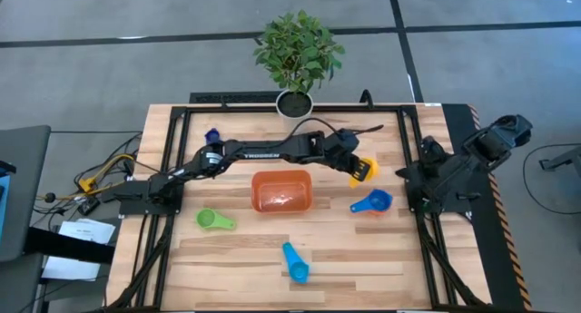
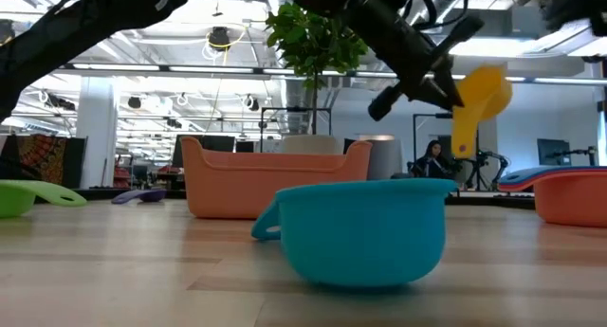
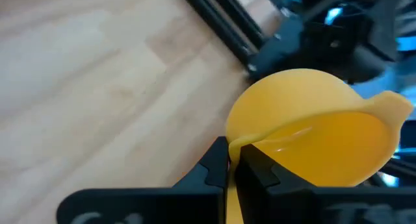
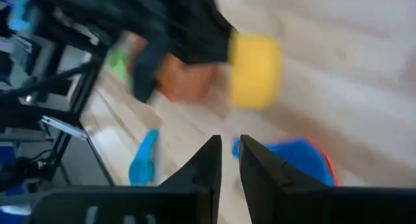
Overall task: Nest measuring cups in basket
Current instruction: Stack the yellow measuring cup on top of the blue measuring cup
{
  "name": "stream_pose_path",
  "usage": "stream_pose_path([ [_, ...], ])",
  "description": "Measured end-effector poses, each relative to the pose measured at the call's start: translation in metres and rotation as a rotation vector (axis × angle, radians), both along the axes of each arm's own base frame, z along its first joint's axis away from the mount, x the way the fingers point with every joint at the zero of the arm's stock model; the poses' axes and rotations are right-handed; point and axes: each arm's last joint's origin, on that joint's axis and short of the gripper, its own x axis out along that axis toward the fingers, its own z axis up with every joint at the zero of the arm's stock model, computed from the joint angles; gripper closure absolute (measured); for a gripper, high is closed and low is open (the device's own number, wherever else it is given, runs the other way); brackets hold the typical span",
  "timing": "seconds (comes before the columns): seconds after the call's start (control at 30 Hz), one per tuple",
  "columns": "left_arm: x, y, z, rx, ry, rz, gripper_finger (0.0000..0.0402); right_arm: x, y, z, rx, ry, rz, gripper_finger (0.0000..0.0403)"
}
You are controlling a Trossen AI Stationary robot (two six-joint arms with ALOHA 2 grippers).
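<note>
My left gripper (image 1: 352, 166) reaches across the table past the orange basket (image 1: 282, 190) and is shut on the yellow cup (image 1: 364, 171), which it holds in the air right of the basket. The blue cup (image 1: 372, 202) lies on the wood just in front of it, over an orange-red cup (image 2: 569, 196). On the table too are the green cup (image 1: 214, 220), the light blue cup (image 1: 295, 261) and the dark blue cup (image 1: 212, 135). My right gripper (image 4: 229, 156) waits folded at the table's right edge, slightly open and holding nothing. My left gripper pinches the yellow cup between its two fingers (image 3: 214, 165) at the handle's root (image 3: 235, 145), where it meets the bowl's rim. The fingers come from the table's left, slanting down. The cup is lifted clear and tipped on its side, its handle (image 2: 463, 137) pointing down.
A potted plant (image 1: 296, 54) stands at the far edge, behind the basket. Black frame rails (image 1: 407, 159) run along the table's left, right and far sides. The right arm (image 1: 445, 177) sits over the right rail. Bare wood lies between the basket and the near cups.
</note>
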Motion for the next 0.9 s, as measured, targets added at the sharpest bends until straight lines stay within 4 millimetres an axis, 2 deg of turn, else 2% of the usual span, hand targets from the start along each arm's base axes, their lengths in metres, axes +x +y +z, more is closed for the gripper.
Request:
stream_pose_path([
  [0.2,-0.001,-0.001,-0.002,-0.048,0.010,0.018,0.0401,0.022,0.009,-0.001,-0.278,0.023,0.013,0.0288],
  [0.33,0.000,-0.002,0.000,-0.103,-0.016,0.013,0.0401,0.042,0.017,-0.008,-0.414,0.107,0.031,0.0239],
  [0.47,0.001,-0.002,0.010,-0.149,-0.060,-0.021,0.0401,0.061,0.027,-0.015,-0.543,0.173,0.081,0.0187],
  [0.57,0.002,-0.004,0.012,-0.168,-0.077,-0.059,0.0401,0.071,0.031,-0.022,-0.594,0.233,0.074,0.0166],
  [0.7,0.002,-0.005,0.013,-0.197,-0.083,-0.096,0.0401,0.079,0.028,-0.028,-0.539,0.269,-0.012,0.0172],
  [0.9,0.001,-0.004,0.011,-0.217,-0.060,-0.104,0.0401,0.081,0.024,-0.030,-0.455,0.287,-0.067,0.0232],
])
